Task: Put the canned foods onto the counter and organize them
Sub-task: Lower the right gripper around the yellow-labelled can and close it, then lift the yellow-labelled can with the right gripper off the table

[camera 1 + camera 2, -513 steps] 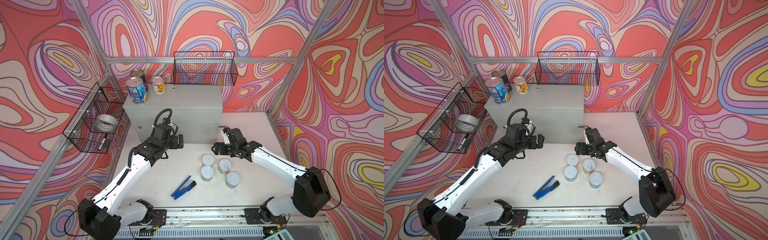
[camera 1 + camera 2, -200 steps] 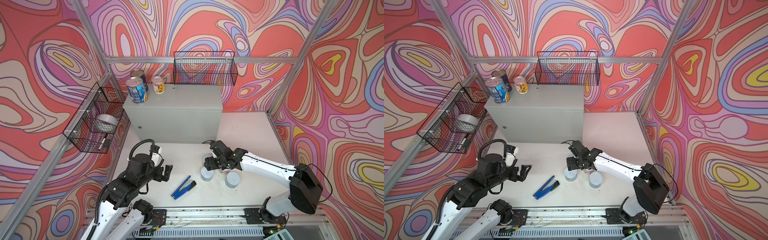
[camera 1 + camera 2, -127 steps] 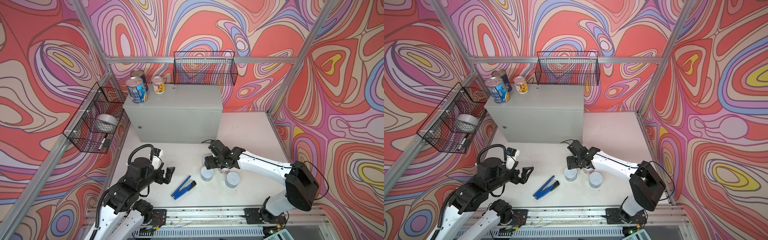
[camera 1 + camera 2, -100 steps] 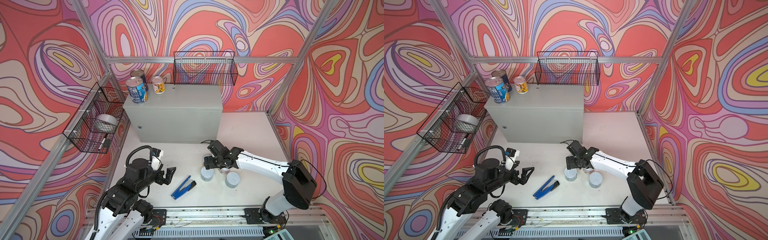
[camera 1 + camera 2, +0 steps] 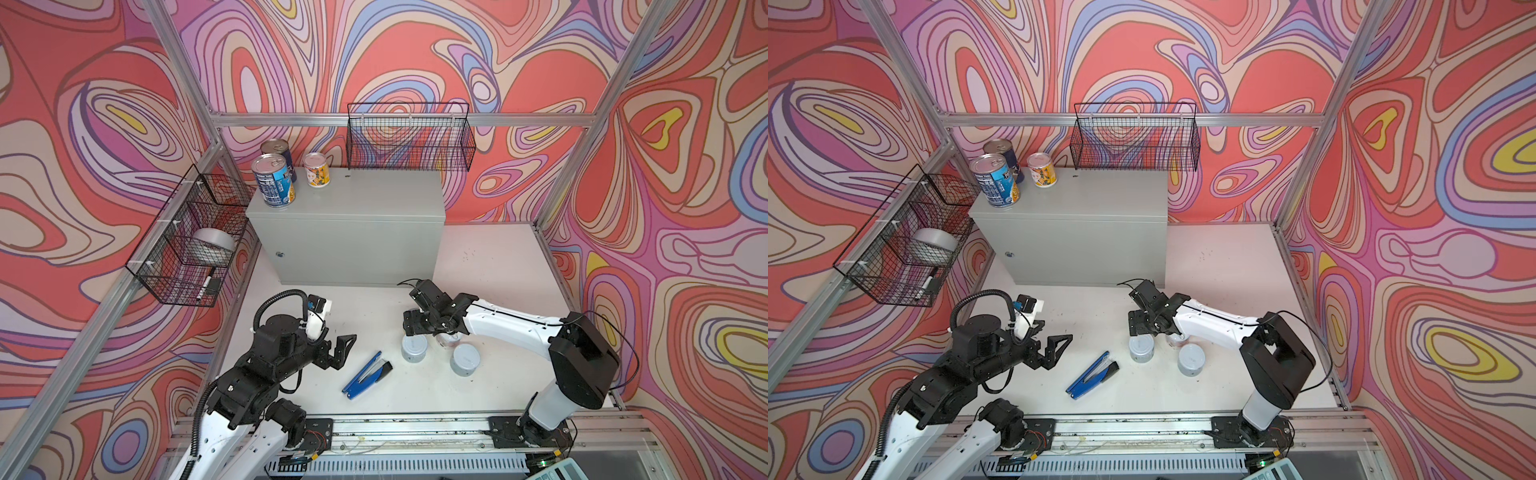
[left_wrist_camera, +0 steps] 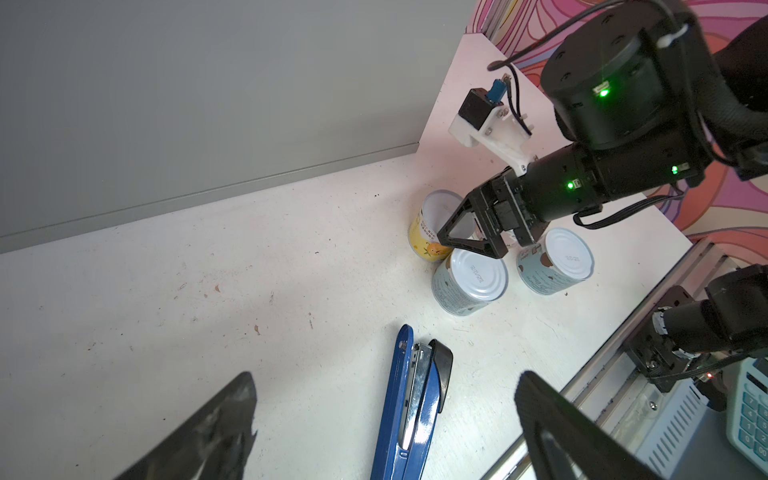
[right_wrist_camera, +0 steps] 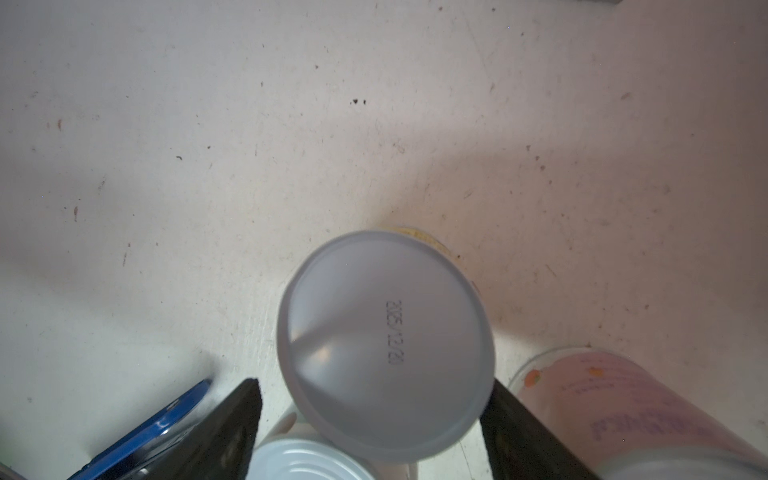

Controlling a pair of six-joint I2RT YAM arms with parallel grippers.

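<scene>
Two blue-labelled cans (image 5: 273, 180) (image 5: 278, 149) and a small yellow-orange can (image 5: 316, 169) stand at the back left of the grey counter (image 5: 353, 195). Several white-lidded cans stand on the table: one pale-labelled (image 5: 414, 348), another (image 5: 466, 360), a pink one (image 7: 623, 415) and a yellow-labelled one (image 6: 428, 232). My right gripper (image 5: 430, 330) hangs over the yellow-labelled can (image 7: 386, 345). Its jaws are open on either side of the lid, with a gap at one finger (image 7: 232, 428). My left gripper (image 5: 338, 353) is open and empty above the table.
A blue stapler (image 5: 368, 374) lies on the table between the arms, under the left gripper's jaws in the left wrist view. A wire basket (image 5: 187, 245) on the left wall holds a silver tape roll (image 5: 214, 245). Another wire basket (image 5: 409, 137) hangs behind the counter.
The left arm has drawn back from the counter's front to the near left of the table, still open. The right gripper has come down and leftward over the cans, straddling the yellow-labelled one.
</scene>
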